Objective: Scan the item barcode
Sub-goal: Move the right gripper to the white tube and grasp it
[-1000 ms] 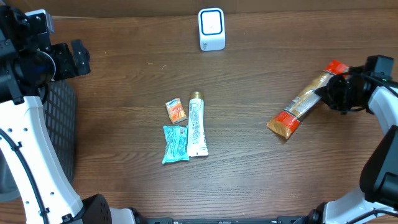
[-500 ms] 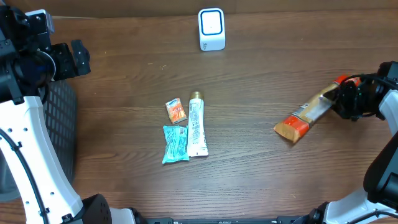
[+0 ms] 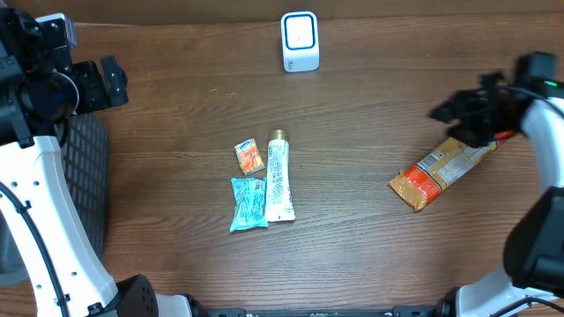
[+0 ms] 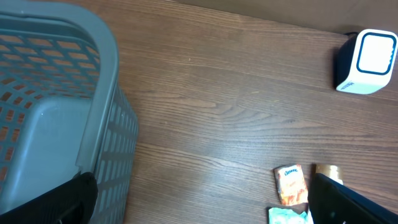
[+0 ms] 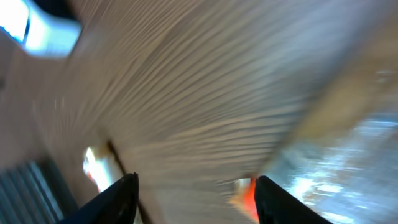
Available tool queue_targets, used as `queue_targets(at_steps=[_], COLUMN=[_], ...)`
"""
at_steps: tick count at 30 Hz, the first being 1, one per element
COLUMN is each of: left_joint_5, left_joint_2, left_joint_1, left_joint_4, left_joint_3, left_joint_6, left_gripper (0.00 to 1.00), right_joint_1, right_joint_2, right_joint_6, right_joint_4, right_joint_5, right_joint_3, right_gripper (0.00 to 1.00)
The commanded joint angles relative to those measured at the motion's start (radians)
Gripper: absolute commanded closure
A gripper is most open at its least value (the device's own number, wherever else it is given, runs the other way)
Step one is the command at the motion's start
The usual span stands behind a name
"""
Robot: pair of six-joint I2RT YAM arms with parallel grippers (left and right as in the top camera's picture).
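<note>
The wooden table (image 3: 370, 246) lies under both claws. The grey mesh basket (image 4: 106, 74) sits just under the left claw (image 3: 113, 81), which hangs with its 2 fingers spread wide and nothing between them.

The long tan-and-orange snack packet (image 3: 438, 169), the item to scan, lies flat on the table. Its upper end is under the right claw (image 3: 460, 119) and the rest runs out to that claw's left. The right claw's 2 fingers stand apart with bare wood showing between them in the blurred wrist view, and they hold nothing. Neither finger touches the packet.

The white-and-blue scanner (image 3: 300, 40) stands well to the right claw's left, near the far edge. Between the 2 claws, nearer the front edge, lie 3 things close together: a white tube (image 3: 280, 176), a teal packet (image 3: 248, 203) and a small orange packet (image 3: 249, 158).
</note>
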Motion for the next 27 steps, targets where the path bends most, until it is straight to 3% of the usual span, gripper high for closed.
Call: queue_targets(at_steps=[1,7,13,19,27], left_joint_5=[0.007,0.007,0.007,0.007,0.007], left_joint_2=[0.003,0.003,0.003,0.003,0.003], left_joint_1=[0.004,0.004,0.004,0.004,0.004], left_joint_4=[0.003,0.003,0.003,0.003,0.003], left_joint_3=[0.006,0.006,0.006,0.006,0.006], left_joint_6=[0.015,0.015,0.015,0.015,0.015], left_gripper=[0.0,0.0,0.0,0.0,0.0], right_joint_1=[0.139,0.396,0.606,0.729,0.824], right_joint_2=[-0.027,-0.018,0.004,0.035,0.124], right_joint_6=[-0.051,-0.037,0.097,0.249,0.397], right_joint_4=[0.004,0.089,0.29,0.417,0.529], right_joint_5=[-0.025,-0.024,-0.017,0.105,0.107], right_joint_3=[0.011,-0.033,-0.137,-0.215,-0.241], right_gripper=[0.35,0.32,0.32,0.33,0.36])
